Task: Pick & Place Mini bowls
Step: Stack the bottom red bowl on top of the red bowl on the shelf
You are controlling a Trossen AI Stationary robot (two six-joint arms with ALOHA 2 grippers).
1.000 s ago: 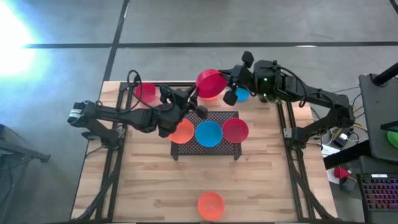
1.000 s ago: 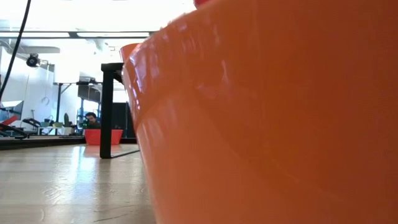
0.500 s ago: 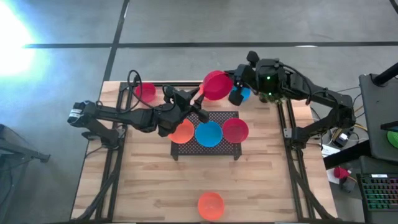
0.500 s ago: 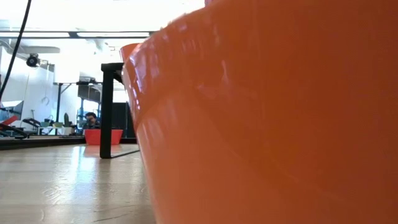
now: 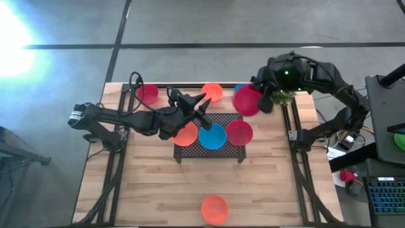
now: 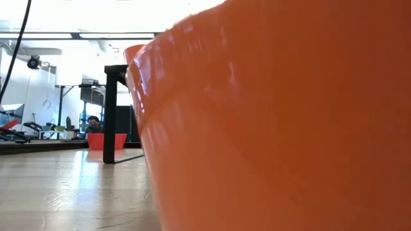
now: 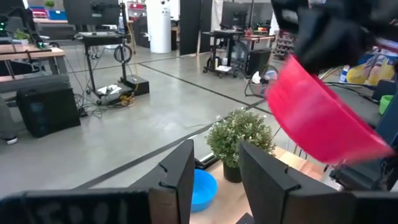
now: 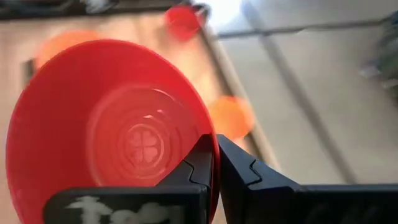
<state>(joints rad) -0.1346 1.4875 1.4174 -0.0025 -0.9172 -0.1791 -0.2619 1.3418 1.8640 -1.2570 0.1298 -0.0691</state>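
My right gripper (image 5: 259, 101) is shut on a red mini bowl (image 5: 245, 100), raised over the table's far right part beside a small green plant (image 5: 279, 96). My left gripper (image 5: 204, 106) hovers open over the far-left edge of the dark mesh rack (image 5: 212, 147), touching nothing. An orange bowl (image 5: 185, 134), a blue bowl (image 5: 212, 135) and a red bowl (image 5: 239, 132) sit upright on the rack. Another orange bowl (image 5: 212, 92), a red one (image 5: 147, 94) and a half-hidden blue one (image 5: 240, 88) stand on the table's far side. One more orange bowl (image 5: 214, 209) sits at the near edge. My right gripper pinches the red bowl's rim (image 8: 208, 127), one finger (image 8: 198, 163) inside the bowl and the other (image 8: 239, 168) outside. The bowl (image 7: 323, 118) is lifted clear of the table and tilted steeply.
The near orange bowl (image 6: 282, 128) fills most of the low view; a rack leg (image 6: 110, 115) and the far red bowl (image 6: 107, 141) show beside it. Bare wooden table (image 5: 152, 183) lies between the rack and the near edge. The plant (image 7: 239, 134) stands close to the held bowl.
My right gripper has carried the red bowl from over the table's far middle toward the right edge and slightly nearer, tipping it. That uncovered the orange bowl standing behind the rack. The left gripper has stayed over the rack's far-left edge.
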